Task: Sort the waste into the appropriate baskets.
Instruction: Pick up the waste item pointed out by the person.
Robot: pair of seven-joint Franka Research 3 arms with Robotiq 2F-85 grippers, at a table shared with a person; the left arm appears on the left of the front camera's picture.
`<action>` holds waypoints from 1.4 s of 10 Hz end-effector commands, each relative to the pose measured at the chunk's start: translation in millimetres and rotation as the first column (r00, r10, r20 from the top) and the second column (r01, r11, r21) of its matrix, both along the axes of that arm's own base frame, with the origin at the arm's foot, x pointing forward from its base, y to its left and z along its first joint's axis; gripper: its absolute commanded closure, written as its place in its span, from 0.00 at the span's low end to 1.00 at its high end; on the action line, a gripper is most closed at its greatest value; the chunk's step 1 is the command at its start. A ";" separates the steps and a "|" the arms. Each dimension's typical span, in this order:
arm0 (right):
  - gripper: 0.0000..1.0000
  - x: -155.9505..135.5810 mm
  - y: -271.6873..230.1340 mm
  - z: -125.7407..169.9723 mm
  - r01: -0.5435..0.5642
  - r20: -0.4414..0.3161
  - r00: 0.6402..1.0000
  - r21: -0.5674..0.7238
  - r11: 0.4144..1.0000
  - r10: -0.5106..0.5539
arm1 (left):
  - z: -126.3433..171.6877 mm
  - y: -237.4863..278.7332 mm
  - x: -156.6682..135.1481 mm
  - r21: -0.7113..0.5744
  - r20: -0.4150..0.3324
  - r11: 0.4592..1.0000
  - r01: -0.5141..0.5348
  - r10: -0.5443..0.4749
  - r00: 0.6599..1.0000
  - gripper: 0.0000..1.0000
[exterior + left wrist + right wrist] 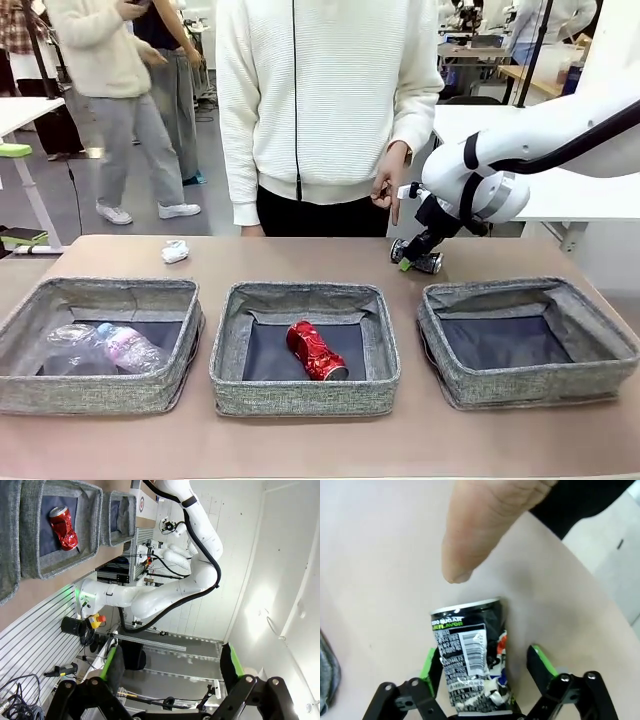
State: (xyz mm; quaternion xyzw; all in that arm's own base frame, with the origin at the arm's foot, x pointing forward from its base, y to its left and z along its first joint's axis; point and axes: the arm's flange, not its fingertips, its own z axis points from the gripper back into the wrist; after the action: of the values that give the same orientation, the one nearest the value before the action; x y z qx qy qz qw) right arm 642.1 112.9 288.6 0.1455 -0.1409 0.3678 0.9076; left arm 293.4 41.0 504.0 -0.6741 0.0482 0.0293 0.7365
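Bare bench [300, 440] along the near edge, more open surface behind three baskets in a row. Left fingers [114, 667] spread wide off the bench's side, holding nothing. White paper wad [175, 251] far left, behind the left basket [100, 388]; inside that basket, clear plastic cup [70, 345] and pink-label bottle [130, 350]. In the middle basket [305, 392], crushed red can [316, 351]. Behind the right basket [530, 385], crushed dark can [470, 645] lying on the bench, right fingers [540, 665] open astride it, not clamped. Person's hand [390, 185] pointing just above.
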 end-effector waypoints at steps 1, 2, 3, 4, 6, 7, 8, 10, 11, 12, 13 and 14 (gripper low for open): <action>0.77 -7.7 -8.8 5.7 0.011 0.009 1.000 0.014 1.000 -0.012 | 5.0 -0.3 -1.4 -0.019 -0.014 1.000 -0.002 0.001 1.000 0.00; 1.00 -8.8 -11.0 6.2 0.018 0.010 1.000 0.010 1.000 -0.018 | 5.0 -0.3 -1.4 -0.019 -0.014 1.000 -0.002 0.001 1.000 0.00; 1.00 -8.5 -11.6 5.3 0.018 0.007 1.000 0.009 1.000 -0.018 | 5.0 -0.3 -1.4 -0.019 -0.014 1.000 -0.002 0.001 1.000 0.00; 1.00 -8.4 -11.1 4.7 0.010 0.001 1.000 -0.001 1.000 -0.010 | 5.0 -0.3 -1.4 -0.019 -0.014 1.000 -0.002 0.001 1.000 0.00; 1.00 -9.3 -11.9 5.0 0.005 -0.013 1.000 -0.013 1.000 -0.005 | 5.0 -0.3 -1.4 -0.019 -0.014 1.000 -0.002 0.001 1.000 0.00; 1.00 -9.5 -12.3 3.8 -0.003 -0.018 1.000 -0.010 1.000 0.003 | 5.0 -0.3 -1.4 -0.019 -0.014 1.000 -0.002 0.001 1.000 0.00; 1.00 -9.7 -12.2 4.3 0.002 -0.018 1.000 -0.009 1.000 -0.003 | 5.0 -0.3 -1.4 -0.019 -0.014 1.000 -0.002 0.001 1.000 0.00; 1.00 -16.4 -22.3 22.2 0.037 -0.018 0.999 0.018 0.999 -0.037 | 5.0 -0.3 -1.4 -0.019 -0.014 1.000 -0.002 0.001 1.000 0.00; 1.00 -35.2 -38.9 59.7 0.146 -0.064 0.988 0.051 0.988 -0.142 | 5.0 -0.3 -1.4 -0.019 -0.014 1.000 -0.002 0.001 1.000 0.00; 1.00 -68.6 -54.0 105.7 0.245 -0.116 0.964 0.039 0.969 -0.239 | 5.0 -0.3 -1.4 -0.019 -0.014 1.000 -0.002 0.001 1.000 0.00; 1.00 -112.0 -64.3 148.8 0.338 -0.103 0.935 -0.019 0.941 -0.338 | 5.0 -0.3 -1.4 -0.019 -0.014 1.000 -0.002 0.001 1.000 0.00; 0.99 -156.1 -70.4 182.1 0.439 -0.105 0.891 -0.058 0.897 -0.442 | 5.0 -0.3 -1.4 -0.019 -0.014 1.000 -0.002 0.001 1.000 0.00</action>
State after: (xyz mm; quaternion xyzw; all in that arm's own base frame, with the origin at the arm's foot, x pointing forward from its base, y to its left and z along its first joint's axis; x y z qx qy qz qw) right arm 543.5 39.9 431.3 0.1469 -0.1262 0.1976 0.9610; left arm 293.1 41.0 504.6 -0.6739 0.0477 0.0291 0.7367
